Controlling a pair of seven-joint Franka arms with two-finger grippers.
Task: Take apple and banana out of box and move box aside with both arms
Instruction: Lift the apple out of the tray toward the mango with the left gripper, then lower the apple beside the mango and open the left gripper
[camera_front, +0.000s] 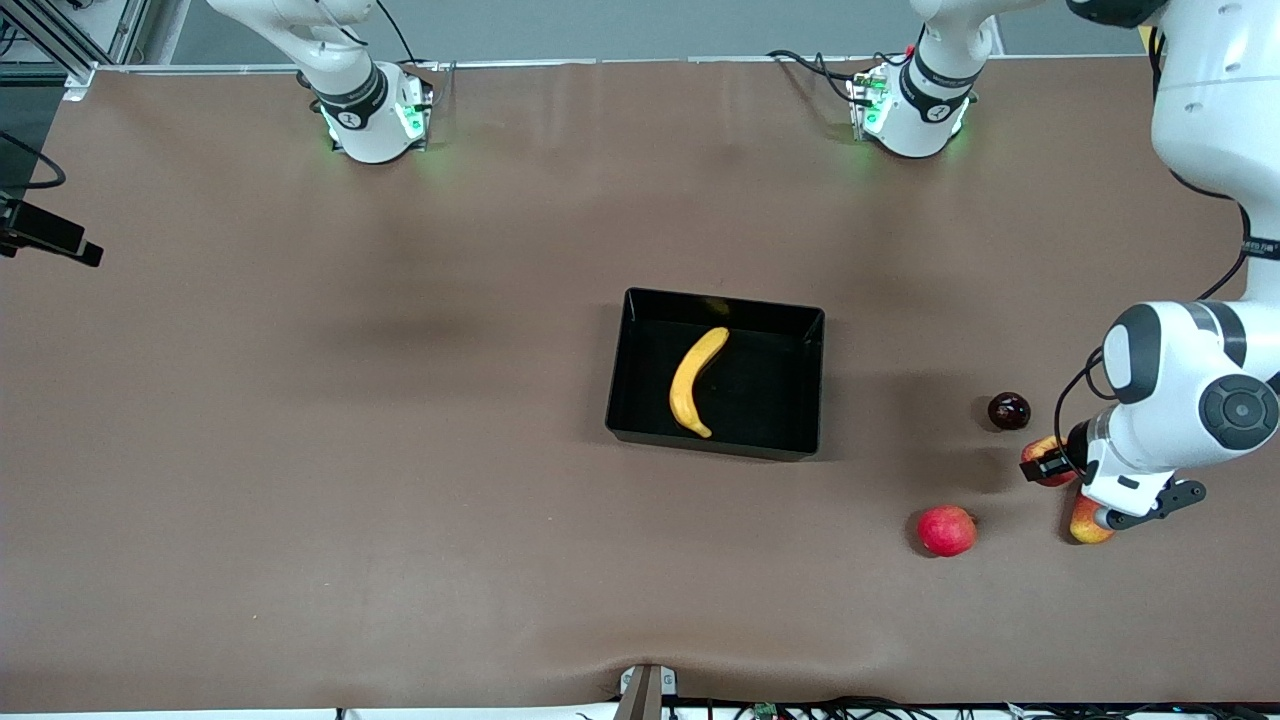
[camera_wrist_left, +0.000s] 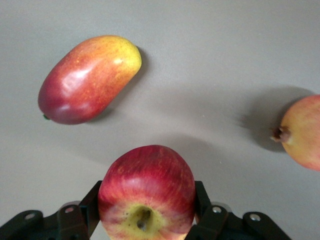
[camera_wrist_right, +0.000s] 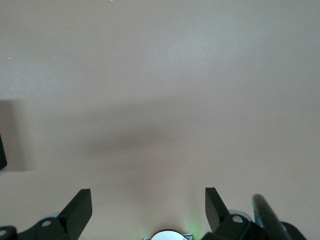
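The black box (camera_front: 640, 360) stands mid-table with the yellow banana (camera_front: 695, 382) lying in it. Toward the left arm's end of the table, my left gripper (camera_front: 1050, 464) is shut on the apple (camera_front: 1036, 450). In the left wrist view the apple (camera_wrist_left: 146, 192), red streaked with yellow, sits stem-end up between the two black fingers (camera_wrist_left: 89, 201). My right gripper (camera_wrist_right: 148, 207) is open with nothing between its fingers, over bare table close to its own base; its fingers show at the left edge of the front view.
An oval red-and-yellow mango (camera_front: 1088, 524) (camera_wrist_left: 90, 79) lies beside the held apple, partly under the left arm. A pinkish-red round fruit (camera_front: 946, 530) (camera_wrist_left: 302, 132) lies nearer the front camera, and a dark round fruit (camera_front: 1009, 411) farther from it.
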